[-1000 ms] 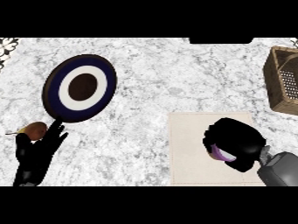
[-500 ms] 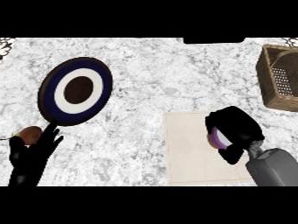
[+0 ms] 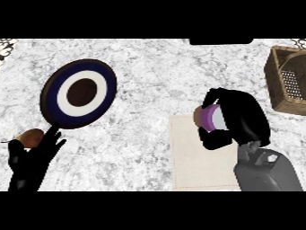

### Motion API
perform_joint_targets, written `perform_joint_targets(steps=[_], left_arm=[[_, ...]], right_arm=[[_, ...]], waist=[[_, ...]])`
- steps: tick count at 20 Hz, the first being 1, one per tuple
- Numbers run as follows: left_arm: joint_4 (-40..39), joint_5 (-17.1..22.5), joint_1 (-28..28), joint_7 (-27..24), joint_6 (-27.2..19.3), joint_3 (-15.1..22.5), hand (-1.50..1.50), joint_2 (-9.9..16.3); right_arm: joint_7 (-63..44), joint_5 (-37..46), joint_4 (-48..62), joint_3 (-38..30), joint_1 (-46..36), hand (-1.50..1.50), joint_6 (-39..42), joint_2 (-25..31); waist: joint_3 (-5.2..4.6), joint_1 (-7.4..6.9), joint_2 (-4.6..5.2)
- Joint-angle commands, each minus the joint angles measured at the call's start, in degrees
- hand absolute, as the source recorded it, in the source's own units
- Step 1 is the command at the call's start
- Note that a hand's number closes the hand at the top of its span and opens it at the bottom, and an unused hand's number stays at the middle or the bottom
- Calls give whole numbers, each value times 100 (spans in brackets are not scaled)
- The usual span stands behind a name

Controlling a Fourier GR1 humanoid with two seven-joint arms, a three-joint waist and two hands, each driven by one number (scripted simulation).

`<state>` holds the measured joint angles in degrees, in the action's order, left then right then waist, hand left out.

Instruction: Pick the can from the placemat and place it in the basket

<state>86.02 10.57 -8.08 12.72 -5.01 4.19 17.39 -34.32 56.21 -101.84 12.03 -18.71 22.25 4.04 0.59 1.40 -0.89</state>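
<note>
- Where the marbled worktop (image 3: 148, 67) fills the head view, it carries every item listed below; compared with half a second ago, the whole surface sits in almost the same place in the view.
- Placemat (image 3: 195, 157): a pale square lying flat on the worktop at lower centre-right, partly covered by the right forearm.
- Plate (image 3: 79, 93): round, dark blue with a white ring and a brown centre, on the worktop at the left, well apart from the placemat.
- Basket (image 3: 294, 81): woven, brown, at the right edge of the view, lying beyond the placemat. More of it shows than in the earlier frame.
- Right robot hand (image 3: 238, 119): fingers and thumb curled round the can, held over the far edge of the placemat. It stands nearer the far edge of the placemat than half a second ago.
- Left robot hand (image 3: 32, 159): open, fingers straight and pointing up, resting at the lower left of the view.
- Can (image 3: 208, 117): purple side and pale end, projecting from the left side of the right robot hand, clear of the basket.
- Brown rounded object (image 3: 31, 137): just beside the fingertips of the left robot hand, below the plate.
</note>
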Motion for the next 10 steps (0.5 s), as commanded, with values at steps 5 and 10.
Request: perform_joint_targets(steps=[5, 10], left_arm=[[-404, -8, 37, 312, 42, 72, 0, -49], [-417, -154, -145, 189, -39, 216, 0, -213]], right_arm=[[-1635, -775, -1697, -645, -1251, 150, -1253, -396], [-2888, -735, -1774, -1588, -2823, 150, -433, -213]], waist=[[-68, -45, 41], [-73, -99, 54]])
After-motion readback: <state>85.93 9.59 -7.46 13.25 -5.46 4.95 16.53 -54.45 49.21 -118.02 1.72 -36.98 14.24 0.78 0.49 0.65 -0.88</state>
